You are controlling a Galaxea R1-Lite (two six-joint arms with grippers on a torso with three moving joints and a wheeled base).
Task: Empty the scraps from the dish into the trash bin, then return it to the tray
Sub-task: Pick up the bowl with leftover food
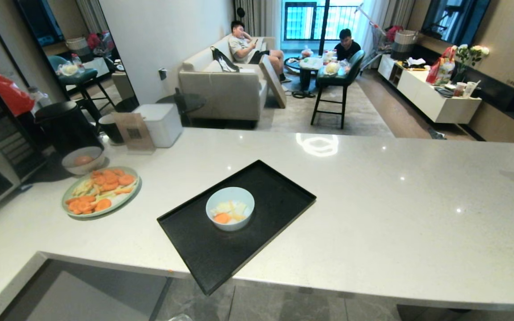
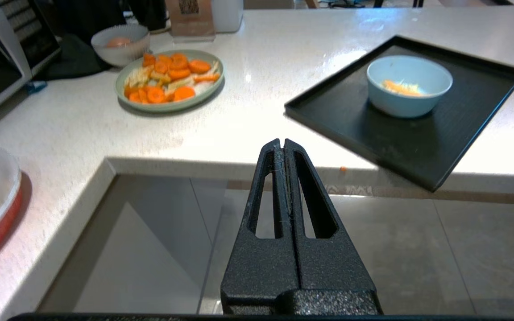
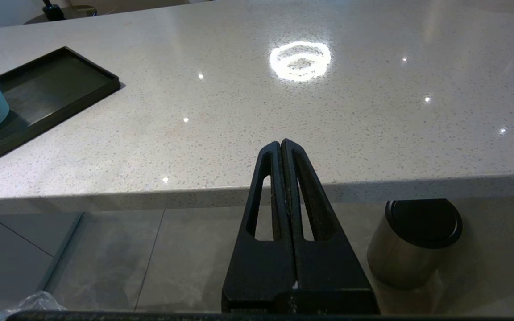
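- The task is at its very start, as I judge it; the bowl (image 1: pixel 230 208) stands upright on the tray (image 1: pixel 194 236), near its middle, and the scraps (image 1: pixel 229 213) are inside it; nothing is lifted.
- The tray lies askew on the desk (image 1: pixel 373 200), and one corner hangs over the near edge; a small orange crumb (image 2: pixel 342 169) lies on the desk edge just beside that corner.
- The left claw (image 2: pixel 282 143) is before the desk edge and higher than the top; its fingers are pressed together and hold nothing; it points toward the desk, with the bowl ahead and to one side, well apart from it.
- The right claw (image 3: pixel 280 143) is also before the desk edge, well apart from the tray; its fingers are together and empty; this arm looks parked.
- Neither arm shows in the head view.
- A crinkled clear plastic (image 3: pixel 34 304) shows at the floor in the right wrist view; it may be the bin liner, but I cannot tell; the dark-topped steel cylinder (image 3: pixel 413 243) under the desk is not the bin.
- The next move, in my judgement, calls for one claw to move over the desk, open, and take the bowl by its rim; the bowl must stay level so the scraps do not spill.
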